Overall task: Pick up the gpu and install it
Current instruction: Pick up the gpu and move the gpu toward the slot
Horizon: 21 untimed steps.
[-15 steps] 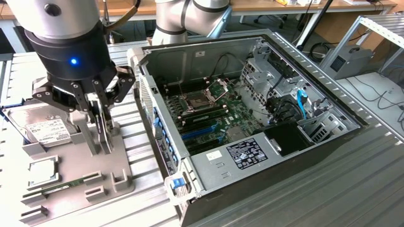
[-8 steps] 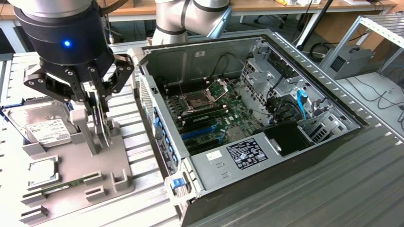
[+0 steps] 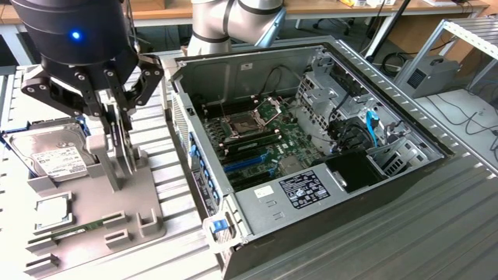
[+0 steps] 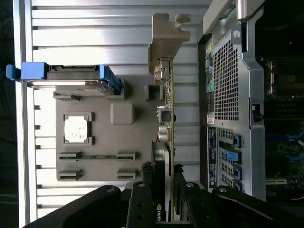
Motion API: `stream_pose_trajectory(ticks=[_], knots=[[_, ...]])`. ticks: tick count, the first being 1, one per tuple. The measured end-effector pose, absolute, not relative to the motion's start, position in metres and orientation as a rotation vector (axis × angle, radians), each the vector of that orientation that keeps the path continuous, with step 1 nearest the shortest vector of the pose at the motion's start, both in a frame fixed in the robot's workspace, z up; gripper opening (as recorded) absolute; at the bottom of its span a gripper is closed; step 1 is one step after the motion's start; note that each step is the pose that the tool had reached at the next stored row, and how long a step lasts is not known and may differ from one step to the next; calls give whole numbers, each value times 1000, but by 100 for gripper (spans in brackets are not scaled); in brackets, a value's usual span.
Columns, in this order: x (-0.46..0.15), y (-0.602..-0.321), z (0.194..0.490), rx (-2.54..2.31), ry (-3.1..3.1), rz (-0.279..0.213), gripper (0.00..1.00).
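The gpu (image 3: 119,146) is a thin card held on edge above the grey holder (image 3: 148,195) at the exterior view's left. My gripper (image 3: 118,129) hangs straight down over it, its black fingers pressed against both faces of the card. In the wrist view the gpu (image 4: 165,156) appears edge-on, with its silver end bracket (image 4: 166,40) at the far end and my gripper (image 4: 163,173) shut on the black part. Whether the card has left the slot I cannot tell.
The open computer case (image 3: 257,201) lies to the exterior view's right of the holder, its motherboard (image 3: 269,140) and blue slots (image 3: 247,163) exposed. On the holder sit a hard drive (image 3: 53,156), a CPU (image 3: 55,210) and a RAM stick (image 3: 78,228). The case wall (image 4: 232,90) stands close beside the card.
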<state>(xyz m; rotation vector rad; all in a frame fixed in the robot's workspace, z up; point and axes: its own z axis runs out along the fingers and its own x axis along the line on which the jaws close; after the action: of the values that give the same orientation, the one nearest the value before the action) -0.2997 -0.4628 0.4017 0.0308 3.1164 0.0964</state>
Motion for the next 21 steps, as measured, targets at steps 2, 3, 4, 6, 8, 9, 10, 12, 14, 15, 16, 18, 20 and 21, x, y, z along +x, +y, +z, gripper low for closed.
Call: stream_pose_trajectory(ticks=[2,3,4,6,8,9,10,12,14,15,16,18,20,21], knots=[[-300,-463,407,31,3116,96,27],[-300,-463,409,31,3116,96,27],[-300,-463,411,31,3116,97,27],[-300,-462,415,31,3116,97,27],[-300,-462,419,31,3116,96,27],[-300,-462,421,31,3116,97,27],[-300,-462,423,31,3116,97,27],[-300,-462,427,31,3116,96,27],[-300,-462,431,31,3116,96,27],[-300,-462,433,31,3116,96,27],[-300,-462,435,31,3116,97,27],[-300,-462,440,31,3116,97,27],[-300,-462,440,31,3116,96,27],[-300,-462,440,31,3116,96,27]])
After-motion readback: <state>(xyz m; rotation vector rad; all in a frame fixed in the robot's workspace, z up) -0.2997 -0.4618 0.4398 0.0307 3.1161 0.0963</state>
